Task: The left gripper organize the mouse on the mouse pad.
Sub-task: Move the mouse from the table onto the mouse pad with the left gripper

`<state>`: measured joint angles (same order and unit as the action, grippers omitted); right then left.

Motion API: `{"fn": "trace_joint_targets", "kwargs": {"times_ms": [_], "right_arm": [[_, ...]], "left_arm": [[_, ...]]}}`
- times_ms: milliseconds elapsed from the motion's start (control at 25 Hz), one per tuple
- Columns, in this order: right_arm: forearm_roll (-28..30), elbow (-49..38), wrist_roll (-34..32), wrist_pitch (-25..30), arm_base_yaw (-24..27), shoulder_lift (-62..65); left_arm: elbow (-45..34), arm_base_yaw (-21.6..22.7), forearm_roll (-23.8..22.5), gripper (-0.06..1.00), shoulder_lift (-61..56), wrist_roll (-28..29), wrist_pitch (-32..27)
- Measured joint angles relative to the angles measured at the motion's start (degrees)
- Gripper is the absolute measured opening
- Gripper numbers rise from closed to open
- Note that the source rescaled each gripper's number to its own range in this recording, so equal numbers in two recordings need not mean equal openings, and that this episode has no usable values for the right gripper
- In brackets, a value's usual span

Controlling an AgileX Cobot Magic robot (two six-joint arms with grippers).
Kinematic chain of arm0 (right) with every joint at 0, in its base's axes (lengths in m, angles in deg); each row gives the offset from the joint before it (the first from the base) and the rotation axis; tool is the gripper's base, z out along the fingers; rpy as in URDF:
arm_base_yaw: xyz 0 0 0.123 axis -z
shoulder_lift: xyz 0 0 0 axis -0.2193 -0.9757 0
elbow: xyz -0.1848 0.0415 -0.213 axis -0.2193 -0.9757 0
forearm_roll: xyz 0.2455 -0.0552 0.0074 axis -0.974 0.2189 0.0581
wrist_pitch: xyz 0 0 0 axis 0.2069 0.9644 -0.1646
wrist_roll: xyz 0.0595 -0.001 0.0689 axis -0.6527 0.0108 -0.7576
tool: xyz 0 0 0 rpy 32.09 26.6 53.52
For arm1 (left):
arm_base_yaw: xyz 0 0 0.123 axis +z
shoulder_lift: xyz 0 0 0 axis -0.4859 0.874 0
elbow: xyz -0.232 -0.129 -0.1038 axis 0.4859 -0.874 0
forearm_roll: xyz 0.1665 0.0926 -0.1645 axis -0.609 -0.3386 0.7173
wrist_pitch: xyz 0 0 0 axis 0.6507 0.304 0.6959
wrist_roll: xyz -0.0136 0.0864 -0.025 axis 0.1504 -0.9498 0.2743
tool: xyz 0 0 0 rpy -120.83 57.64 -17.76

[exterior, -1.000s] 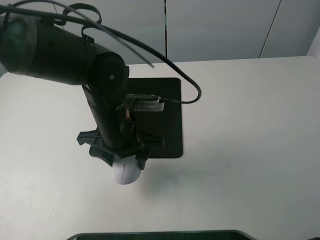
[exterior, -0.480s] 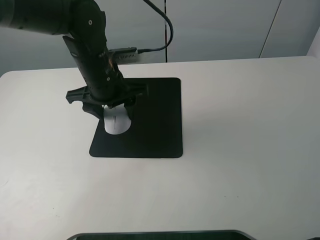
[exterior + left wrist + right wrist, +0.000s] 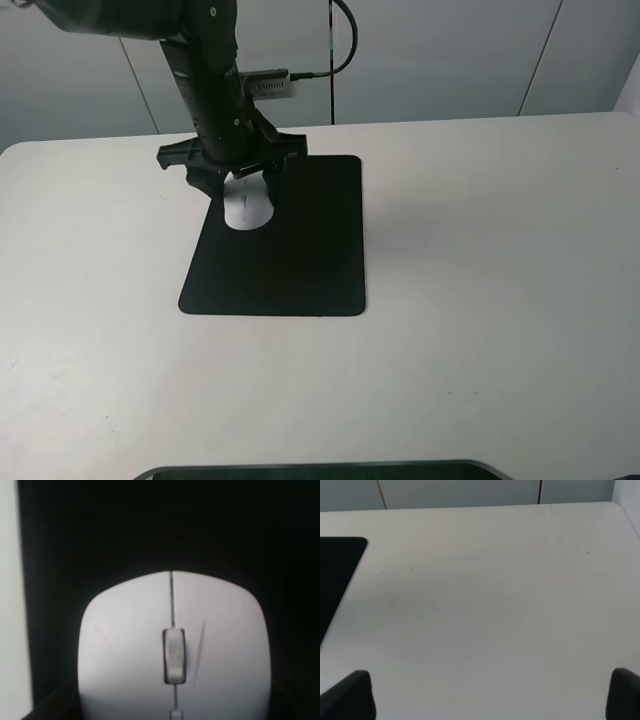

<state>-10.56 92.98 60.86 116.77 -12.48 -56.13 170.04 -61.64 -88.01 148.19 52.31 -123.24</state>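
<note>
The white mouse [image 3: 245,210] is over the far left part of the black mouse pad [image 3: 300,260], held between the short black fingers of my left gripper [image 3: 243,195], which is shut on its sides. I cannot tell whether the mouse touches the pad. The left wrist view is filled by the mouse [image 3: 172,645], its grey scroll wheel in the middle, with the dark mouse pad [image 3: 150,525] behind it. My right gripper [image 3: 485,695] is open over bare table, its fingertips [image 3: 347,695] far apart, and the mouse pad [image 3: 335,565] corner lies off to one side.
The white table [image 3: 480,250] stretches wide to the right and front of the pad. A dark rounded object [image 3: 320,470] shows at the front edge. Grey wall panels stand behind the table. The left arm and its cable rise over the far left corner.
My left gripper has carried the mouse from the table in front of the pad, across the pad's near left edge, to its far left part.
</note>
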Motion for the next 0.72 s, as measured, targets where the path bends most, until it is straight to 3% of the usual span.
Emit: {"fn": "trace_joint_targets", "kwargs": {"times_ms": [280,720], "right_arm": [[0.0,0.0,0.0,0.0,0.0,0.0],[0.0,0.0,0.0,0.0,0.0,0.0]], "left_arm": [[5.8,0.5,0.5,0.04,5.6,0.2,-1.2],[6.5,1.1,0.5,0.04,10.7,1.2,0.0]]}}
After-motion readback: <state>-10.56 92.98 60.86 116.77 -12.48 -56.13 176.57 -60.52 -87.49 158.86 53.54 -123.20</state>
